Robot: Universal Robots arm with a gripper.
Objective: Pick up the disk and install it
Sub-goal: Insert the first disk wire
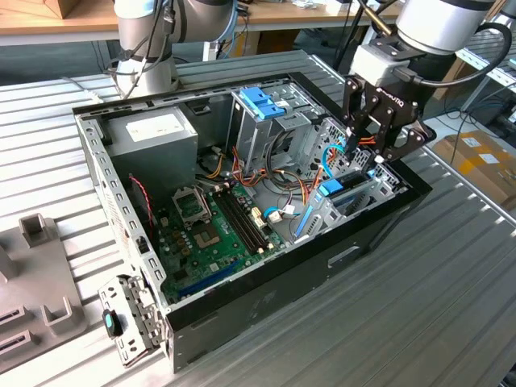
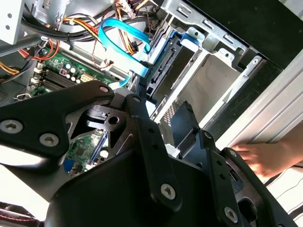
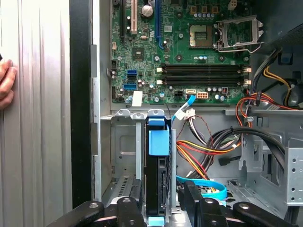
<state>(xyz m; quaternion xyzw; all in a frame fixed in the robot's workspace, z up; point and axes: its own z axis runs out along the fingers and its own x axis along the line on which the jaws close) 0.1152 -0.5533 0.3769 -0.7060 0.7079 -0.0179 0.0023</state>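
Disk [image 3: 158,187]: stands on edge in the drive bay [image 3: 119,156] at a corner of the open case [image 1: 266,318]; in the first wrist view its blue rail end faces the camera; the bay walls hide its label face.

Gripper [image 1: 373,155]: directly above that bay in the exterior view; in the first wrist view its fingers [image 3: 129,210] are spread apart, one on each side of the disk; contact with the disk cannot be confirmed.

The second wrist view adds a light-blue data cable [image 2: 118,28] looping towards the bay; there the gripper's black linkage hides the bay's near end.

In both wrist views a hand [image 3: 5,82] lies on the ribbed table [image 1: 419,306] beside the case.

The power supply [image 1: 153,133] bears a white label; its print cannot be made out.
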